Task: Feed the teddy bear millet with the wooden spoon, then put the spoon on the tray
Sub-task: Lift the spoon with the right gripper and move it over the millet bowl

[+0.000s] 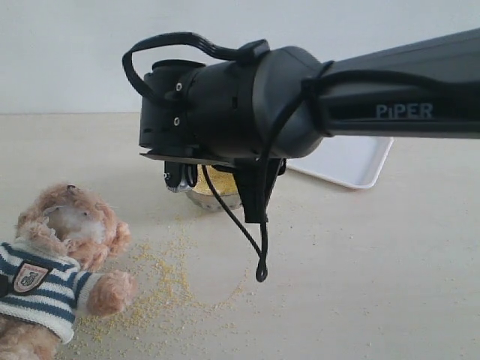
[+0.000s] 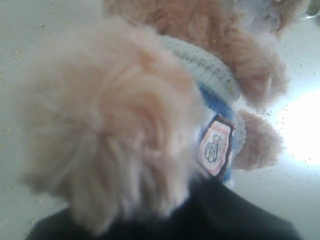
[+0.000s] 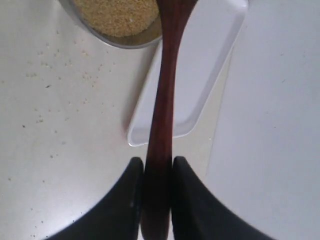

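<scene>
The teddy bear [image 1: 67, 240] leans at the lower left in its striped sweater. In the left wrist view its fur [image 2: 110, 125] and badge [image 2: 216, 147] fill the picture, and my left gripper [image 2: 165, 200] is shut on a fuzzy limb. My right gripper [image 3: 157, 162] is shut on the handle of the wooden spoon [image 3: 165, 90]. The spoon's bowl end reaches over the rim of the steel bowl [image 3: 125, 42] heaped with millet [image 3: 117, 15]. The white tray [image 3: 210, 60] lies under the handle, beside the bowl. In the exterior view the right arm [image 1: 247, 105] hides the spoon.
Loose millet grains [image 1: 161, 289] are scattered over the pale table between the bear and the steel bowl [image 1: 214, 199]. The tray [image 1: 349, 161] sits at the back right behind the arm. A black cable loop [image 1: 261, 270] hangs below the right wrist.
</scene>
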### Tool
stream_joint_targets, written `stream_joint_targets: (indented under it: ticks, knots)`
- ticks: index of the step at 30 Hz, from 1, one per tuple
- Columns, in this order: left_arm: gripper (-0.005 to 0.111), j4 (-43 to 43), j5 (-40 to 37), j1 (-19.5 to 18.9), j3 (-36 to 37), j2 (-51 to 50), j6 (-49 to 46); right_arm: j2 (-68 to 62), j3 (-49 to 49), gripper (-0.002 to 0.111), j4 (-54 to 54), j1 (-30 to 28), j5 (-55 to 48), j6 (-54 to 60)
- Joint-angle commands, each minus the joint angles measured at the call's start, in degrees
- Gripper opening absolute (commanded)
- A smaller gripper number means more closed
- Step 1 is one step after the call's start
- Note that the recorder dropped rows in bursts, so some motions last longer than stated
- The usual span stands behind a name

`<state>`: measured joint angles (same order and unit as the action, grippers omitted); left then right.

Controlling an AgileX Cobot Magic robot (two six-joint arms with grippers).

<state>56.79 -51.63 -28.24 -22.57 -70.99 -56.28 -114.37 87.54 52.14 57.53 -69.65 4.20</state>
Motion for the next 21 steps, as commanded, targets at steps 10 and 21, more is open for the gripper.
stream_joint_targets:
  ticks: [10,21]
  knots:
    - [0.005,0.8,-0.4,-0.2,0.2,0.2,-0.4,-4.0,0.5,0.003,3.0,-3.3,-0.3,0.4]
    - [0.005,0.8,-0.4,-0.2,0.2,0.2,-0.4,-6.4,0.5,0.003,2.2,-3.7,2.5,-2.8]
